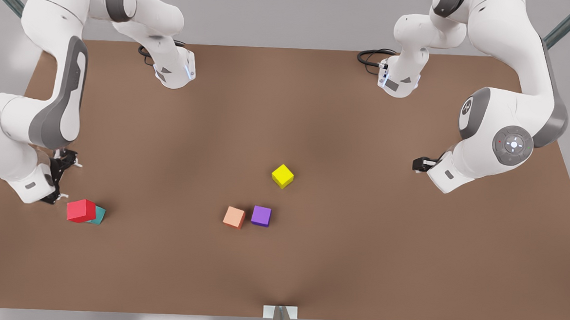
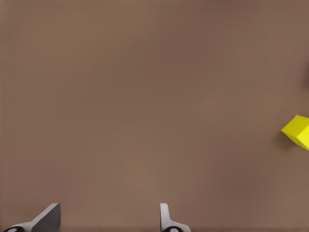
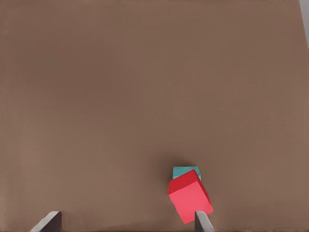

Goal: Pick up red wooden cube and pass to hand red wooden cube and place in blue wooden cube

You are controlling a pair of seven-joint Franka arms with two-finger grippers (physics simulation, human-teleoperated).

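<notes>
Brown table: red wooden cube atop blue wooden cube, unlabeled.

The front view looks steeply down from high over the worktop, taking in both arms. Each wrist view looks along its own fingers at the worktop, closer in. The left shares the yellow cube with the front view; the right shares the red cube.
</notes>
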